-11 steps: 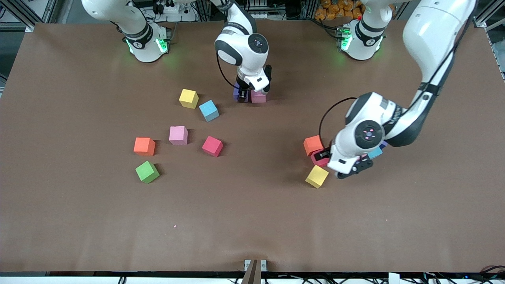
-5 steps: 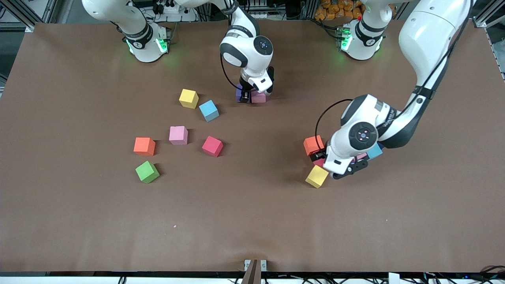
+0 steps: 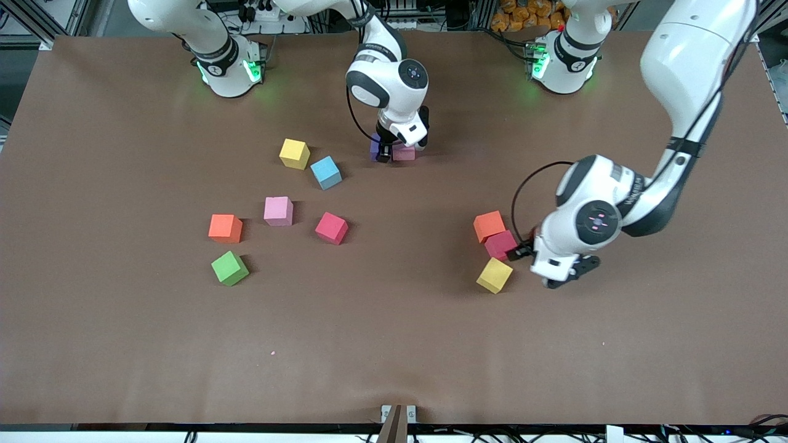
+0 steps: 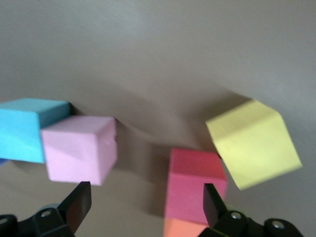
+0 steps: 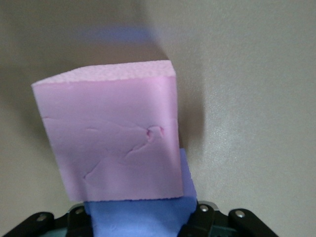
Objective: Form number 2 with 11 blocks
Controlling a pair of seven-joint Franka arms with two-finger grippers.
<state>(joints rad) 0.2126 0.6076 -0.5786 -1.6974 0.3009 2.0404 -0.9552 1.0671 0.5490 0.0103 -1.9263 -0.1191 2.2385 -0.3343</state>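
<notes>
My right gripper is shut on a purple cube that sits on the table against a pink cube; both fill the right wrist view, purple and pink. My left gripper is open and raised beside a crimson cube. In the left wrist view its jaws stand wide apart between a pink cube and the crimson cube, with a light blue cube touching the pink one. No digit shape shows.
Loose cubes lie toward the right arm's end: yellow, light blue, pink, crimson, orange, green. An orange cube and a yellow cube flank the crimson one by the left gripper.
My left hand has swung toward the left arm's end, uncovering the crimson cube and now hiding the pink and light blue cubes in the front view. My right gripper has barely shifted with the purple cube.
</notes>
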